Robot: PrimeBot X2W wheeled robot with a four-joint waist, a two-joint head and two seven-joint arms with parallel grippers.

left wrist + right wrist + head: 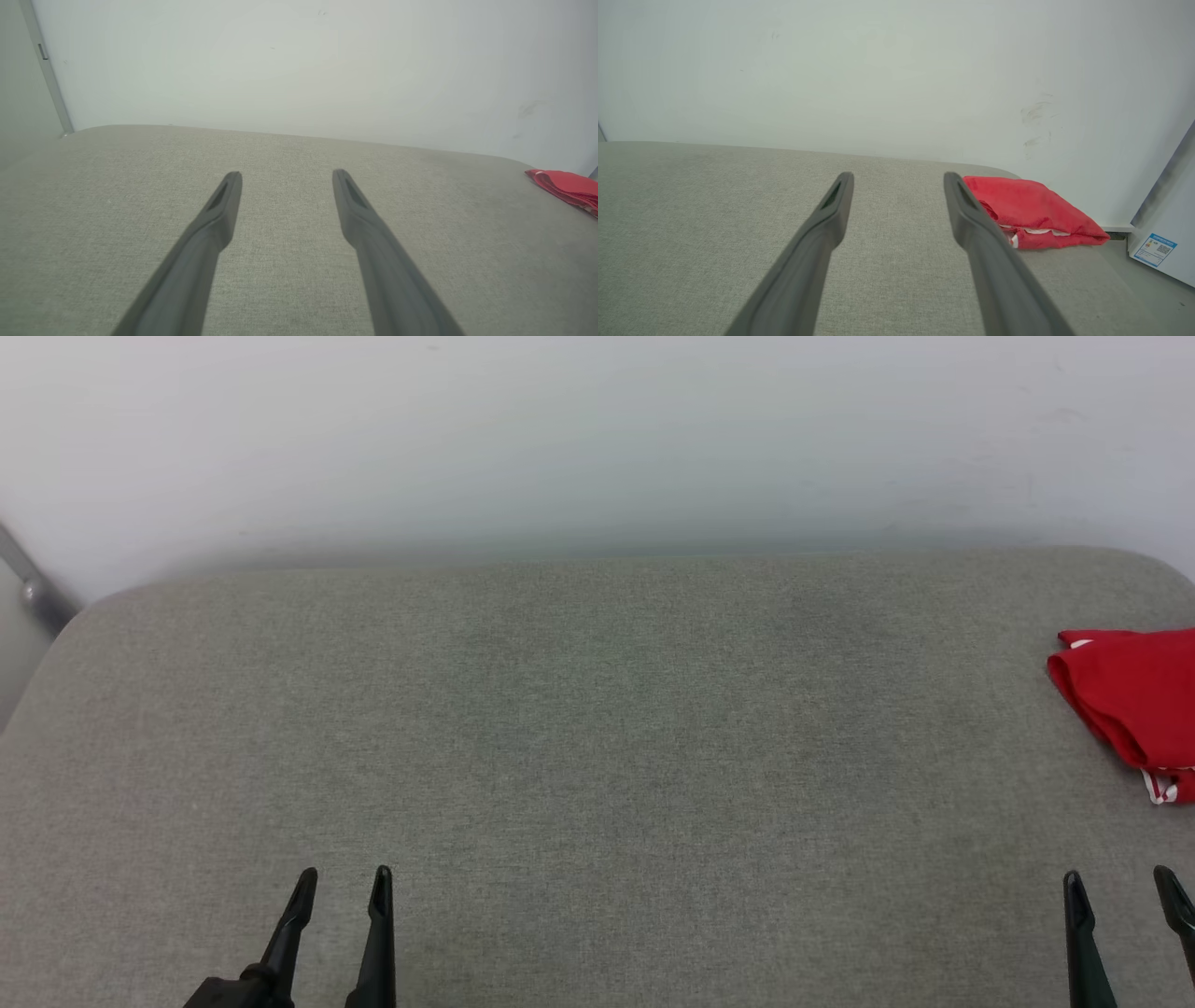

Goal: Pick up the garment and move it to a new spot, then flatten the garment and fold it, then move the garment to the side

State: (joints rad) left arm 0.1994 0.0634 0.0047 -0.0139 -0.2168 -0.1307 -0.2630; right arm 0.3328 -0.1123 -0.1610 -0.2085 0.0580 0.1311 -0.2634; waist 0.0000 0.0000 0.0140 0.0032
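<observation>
Both of your pincers are released and carry nothing. The left pincer (345, 873) hovers over the near left of the grey bench (597, 728) and the right pincer (1117, 874) over the near right, fingers spread wide and pointing toward the far wall (597, 448). The garment (1130, 695) lies in a compact red bundle at the far right of the bench, close to its right edge, with a strip of white trim showing on its near side. It is well apart from the left pincer and ahead of the right one.

Your risks, as I judge them:
- The bundle sits so near the edge that a push from the left could slide it off.
- Pinching only the top layer would let the folds fall open as you lift.
- Reaching deep could drive the fingertips into the padding or against the wall.
- A long cross-reach by the left arm could meet the right arm.

As for containers, the one candidate is the white cabinet (1169, 224) with a blue label, off the bench's right end. You cannot tell what it holds.
</observation>
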